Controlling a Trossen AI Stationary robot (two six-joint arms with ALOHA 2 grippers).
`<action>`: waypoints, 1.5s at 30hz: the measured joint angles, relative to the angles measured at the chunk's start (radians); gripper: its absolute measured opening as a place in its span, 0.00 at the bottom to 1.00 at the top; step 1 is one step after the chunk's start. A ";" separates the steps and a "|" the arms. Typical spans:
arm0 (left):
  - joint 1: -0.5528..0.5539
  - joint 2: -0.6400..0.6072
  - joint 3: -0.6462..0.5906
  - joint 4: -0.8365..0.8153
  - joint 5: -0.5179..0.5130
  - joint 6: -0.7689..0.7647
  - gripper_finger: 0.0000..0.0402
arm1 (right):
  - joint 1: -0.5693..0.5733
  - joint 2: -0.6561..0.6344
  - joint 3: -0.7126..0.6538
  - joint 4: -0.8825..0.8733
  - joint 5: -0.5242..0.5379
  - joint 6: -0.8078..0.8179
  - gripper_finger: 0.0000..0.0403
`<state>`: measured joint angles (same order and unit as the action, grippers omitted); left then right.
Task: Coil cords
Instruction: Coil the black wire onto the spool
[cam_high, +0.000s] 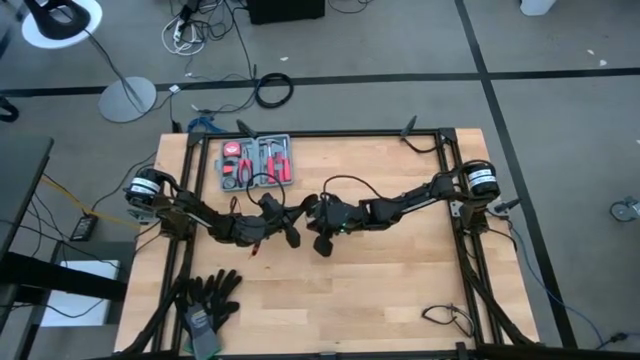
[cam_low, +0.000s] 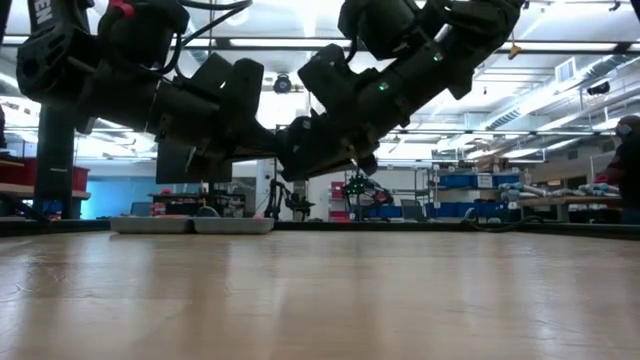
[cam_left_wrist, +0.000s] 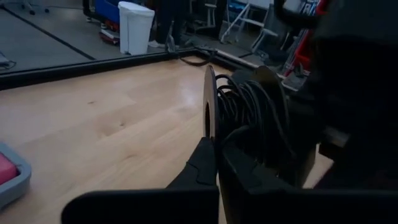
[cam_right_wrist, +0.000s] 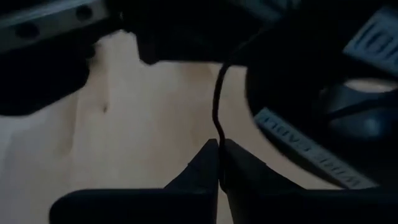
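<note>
Both grippers meet above the middle of the table (cam_high: 400, 290), and the cords are held between them, off the wood. Nearest in the left wrist view, the left gripper (cam_left_wrist: 216, 158) is clenched on a thin pale disc (cam_left_wrist: 210, 102), which looks like the flange of a spool; the wound black cords (cam_left_wrist: 252, 121) sit just beside it, on the far side of the disc from the jaws. In the right wrist view the right gripper (cam_right_wrist: 219, 155) has its jaws almost together around one thin strand of the cords (cam_right_wrist: 217, 106). This strand runs straight away from the fingertips toward the left arm (its long axis is in line with the jaws). I judge the right gripper is nearer to the loose strand, so the next wrap depends on it. Farther back lies a tool tray (cam_high: 257, 163).
</note>
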<state>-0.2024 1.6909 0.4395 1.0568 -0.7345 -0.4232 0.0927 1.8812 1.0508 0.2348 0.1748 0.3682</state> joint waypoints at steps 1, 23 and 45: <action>0.000 0.000 0.000 0.002 0.000 0.000 0.00 | 0.001 0.000 0.000 0.001 0.013 -0.004 0.05; 0.001 -0.001 0.001 -0.072 0.126 -0.001 0.00 | 0.010 -0.101 -0.010 -0.337 0.306 0.014 0.01; -0.001 0.000 -0.001 -0.297 0.194 -0.026 0.00 | 0.008 -0.117 -0.011 -0.323 0.274 -0.022 0.05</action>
<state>-0.2031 1.6907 0.4386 0.7601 -0.5409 -0.4497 0.1010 1.7641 1.0393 -0.0880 0.4486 0.3457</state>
